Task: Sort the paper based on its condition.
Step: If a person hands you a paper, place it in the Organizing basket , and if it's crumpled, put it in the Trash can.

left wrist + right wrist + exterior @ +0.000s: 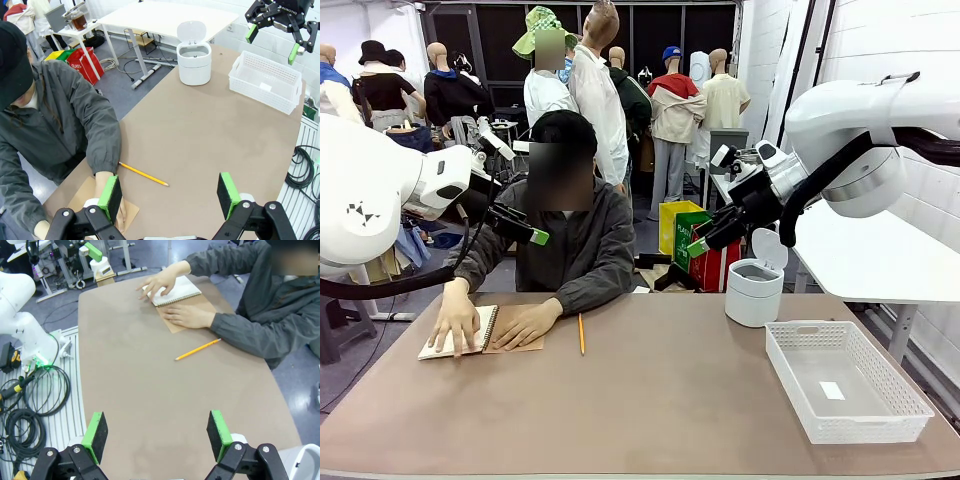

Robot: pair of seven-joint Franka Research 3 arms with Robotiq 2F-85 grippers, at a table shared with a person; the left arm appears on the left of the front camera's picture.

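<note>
Loose paper is out of view. A spiral notebook (470,335) (177,290) lies open at the table's far left on its brown cover (520,343) (82,197), and the person presses both hands (455,320) on it. My left gripper (525,232) (170,195) hangs open in the air in front of the person's chest, above the notebook, with nothing between its green pads. High over the table's right side, my right gripper (712,238) (157,435) (272,42) is also open and empty.
A yellow pencil (581,333) (144,174) (197,349) lies just right of the notebook. A white lidded bin (754,290) (194,62) stands open at the far right. A white mesh basket (865,425) (265,95) sits at the near right.
</note>
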